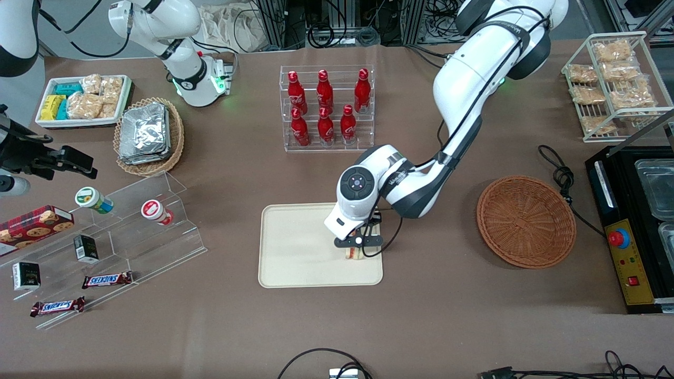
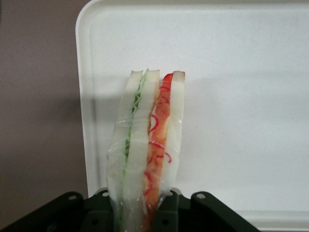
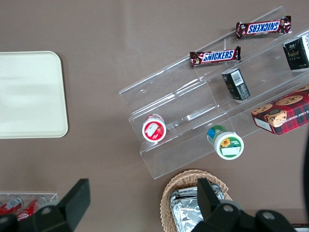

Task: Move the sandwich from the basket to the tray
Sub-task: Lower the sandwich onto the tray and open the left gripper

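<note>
My left gripper [image 1: 358,246] is shut on the sandwich [image 1: 354,254], a cream bread wedge in clear wrap with green and red filling stripes. It holds the sandwich low over the cream-beige tray [image 1: 295,263], at the tray's end toward the working arm. In the left wrist view the sandwich [image 2: 145,140] stands on edge between the black fingers [image 2: 179,212], with the tray [image 2: 241,96] under it. I cannot tell whether it touches the tray. The reddish-brown wicker basket [image 1: 526,221] is empty, toward the working arm's end. The tray also shows in the right wrist view [image 3: 29,96].
A clear rack of red bottles [image 1: 326,108] stands farther from the camera than the tray. A clear stepped stand [image 1: 105,231] with snacks, a tan foil-packet basket [image 1: 150,134] and a white bin [image 1: 81,100] lie toward the parked arm's end. A black machine [image 1: 632,226] sits beside the basket.
</note>
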